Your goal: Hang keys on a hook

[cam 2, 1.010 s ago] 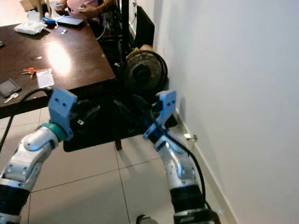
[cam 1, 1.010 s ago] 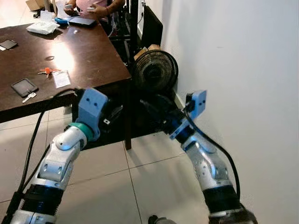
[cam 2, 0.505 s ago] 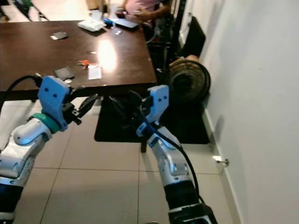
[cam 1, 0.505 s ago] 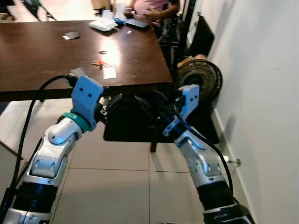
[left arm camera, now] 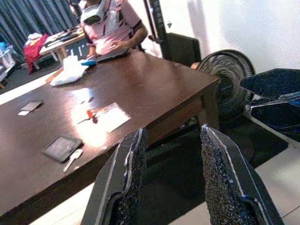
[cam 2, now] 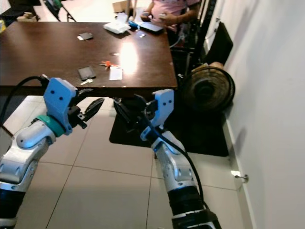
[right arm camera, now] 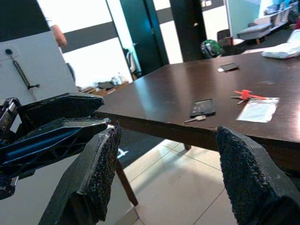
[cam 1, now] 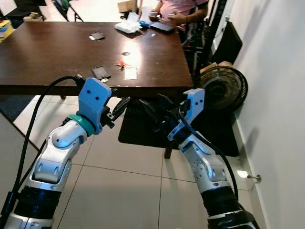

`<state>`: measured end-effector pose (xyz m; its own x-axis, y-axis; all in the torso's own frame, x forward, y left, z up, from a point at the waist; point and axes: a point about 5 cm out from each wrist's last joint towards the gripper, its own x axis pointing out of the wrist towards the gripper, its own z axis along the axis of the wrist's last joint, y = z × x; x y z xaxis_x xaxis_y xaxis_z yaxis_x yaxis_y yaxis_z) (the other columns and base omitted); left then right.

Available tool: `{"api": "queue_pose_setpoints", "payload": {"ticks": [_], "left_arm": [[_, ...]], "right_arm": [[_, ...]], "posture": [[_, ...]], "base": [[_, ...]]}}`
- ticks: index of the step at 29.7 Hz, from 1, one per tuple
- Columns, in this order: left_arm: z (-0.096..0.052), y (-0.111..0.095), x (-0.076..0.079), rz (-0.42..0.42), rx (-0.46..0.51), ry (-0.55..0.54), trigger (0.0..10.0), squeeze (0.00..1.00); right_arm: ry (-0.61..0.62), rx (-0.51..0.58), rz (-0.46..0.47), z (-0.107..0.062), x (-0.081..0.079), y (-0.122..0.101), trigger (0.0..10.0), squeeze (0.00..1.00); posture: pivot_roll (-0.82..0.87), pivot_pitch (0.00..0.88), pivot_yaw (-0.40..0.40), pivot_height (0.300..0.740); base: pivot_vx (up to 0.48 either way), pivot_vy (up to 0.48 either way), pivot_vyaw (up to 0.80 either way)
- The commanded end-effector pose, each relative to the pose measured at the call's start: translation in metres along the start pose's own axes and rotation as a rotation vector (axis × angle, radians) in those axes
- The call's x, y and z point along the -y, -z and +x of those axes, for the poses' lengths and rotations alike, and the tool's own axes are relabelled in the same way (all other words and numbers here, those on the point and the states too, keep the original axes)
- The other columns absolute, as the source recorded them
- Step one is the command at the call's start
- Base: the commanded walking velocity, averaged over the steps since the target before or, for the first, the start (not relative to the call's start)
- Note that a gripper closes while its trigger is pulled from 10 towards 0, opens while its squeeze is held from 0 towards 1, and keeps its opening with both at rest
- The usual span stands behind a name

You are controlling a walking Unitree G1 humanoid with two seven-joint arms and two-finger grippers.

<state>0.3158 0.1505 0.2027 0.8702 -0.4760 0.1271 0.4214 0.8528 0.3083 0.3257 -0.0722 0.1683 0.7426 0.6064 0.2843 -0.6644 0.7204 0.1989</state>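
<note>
We stood before a dark brown wooden bench (cam 1: 57,52) with both silver arms raised in front of us, higher than its near edge. Our left gripper (cam 1: 118,106) hung in front of the bench edge, higher than the top, its two long black fingers (left arm camera: 130,178) spread apart and pinching nothing. Our right gripper (cam 1: 153,112) faced it from close by, its fingers (right arm camera: 101,171) likewise spread wide and empty.

The keys with a red tag (cam 1: 122,65) lay on the bench top, well apart from both grippers, just beside a small white card in a clear sleeve (cam 1: 129,73). Nearer the bench's front edge sat a dark flat phone (cam 1: 100,71) with a single silver key (cam 2: 86,82) close to it. Another small dark device (cam 1: 97,36) rested farther back.

At the far end of the bench a person in a pink top (cam 1: 178,6) sat with hands over a dark tablet (cam 1: 163,26), beside a white crumpled packet (cam 1: 127,28). A black round floor fan (cam 1: 223,88) stood on the tiled floor (cam 1: 119,191) against the white wall (cam 1: 281,71), to the right of the bench.
</note>
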Motion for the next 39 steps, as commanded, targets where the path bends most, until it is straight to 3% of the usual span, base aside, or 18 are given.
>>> {"api": "queue_pose_setpoints", "payload": {"ticks": [1,15,19,39], "left_arm": [[-0.0011,-0.0011,0.0012,0.008,-0.002,0.008,10.0,0.00],[-0.0001,0.0003,0.0044,0.007,-0.008,0.014,10.0,0.00],[0.0000,0.0002,0.0046,0.007,-0.008,0.014,10.0,0.00],[0.0008,0.0007,0.0060,0.002,-0.007,0.017,10.0,0.00]], "right_arm": [[0.006,-0.006,0.000,-0.0010,-0.0005,0.0031,10.0,0.00],[-0.003,-0.006,0.003,-0.0010,-0.0006,0.0041,10.0,0.00],[-0.006,0.007,0.018,-0.0017,-0.0007,0.0027,10.0,0.00],[-0.028,0.004,0.038,-0.0024,-0.0016,0.0039,10.0,0.00]], "posture": [[0.09,0.000,0.059,0.740],[0.09,0.000,0.055,0.740],[0.09,0.000,0.056,0.740],[0.09,0.000,0.055,0.740]], "base": [[0.000,0.000,0.76],[0.000,0.000,0.76],[0.000,0.000,0.00],[0.000,0.000,-0.56]]}}
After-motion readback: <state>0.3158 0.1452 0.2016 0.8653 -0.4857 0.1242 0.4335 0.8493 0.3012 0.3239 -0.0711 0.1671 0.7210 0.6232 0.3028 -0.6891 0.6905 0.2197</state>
